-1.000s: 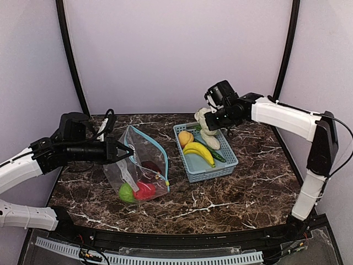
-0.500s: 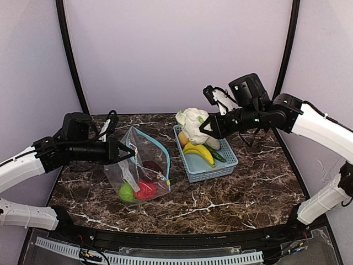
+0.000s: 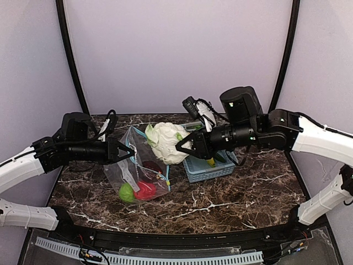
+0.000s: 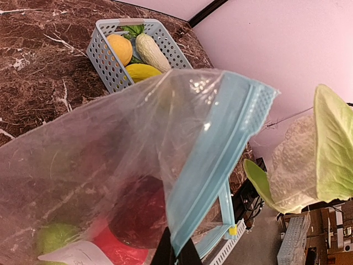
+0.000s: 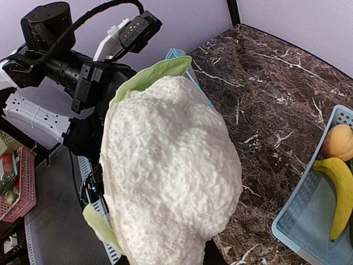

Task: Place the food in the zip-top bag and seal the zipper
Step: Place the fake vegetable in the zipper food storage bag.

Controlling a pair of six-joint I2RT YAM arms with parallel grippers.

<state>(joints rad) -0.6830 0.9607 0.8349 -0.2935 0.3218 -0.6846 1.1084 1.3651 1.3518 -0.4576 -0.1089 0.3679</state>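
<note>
My right gripper is shut on the white cauliflower and holds it in the air at the mouth of the zip-top bag; the cauliflower fills the right wrist view. My left gripper is shut on the bag's teal zipper strip and holds the mouth open. Inside the bag lie a green apple, a red apple and a dark red apple. The orange, banana and cucumber stay in the basket.
The light blue lattice basket stands right of the bag, partly behind my right arm. A pale elongated vegetable also lies in it. The marble table is walled by purple panels on three sides.
My right gripper lifted the cauliflower out of the basket and carried it left, to the open mouth of the bag. My left arm has held still with the bag.
</note>
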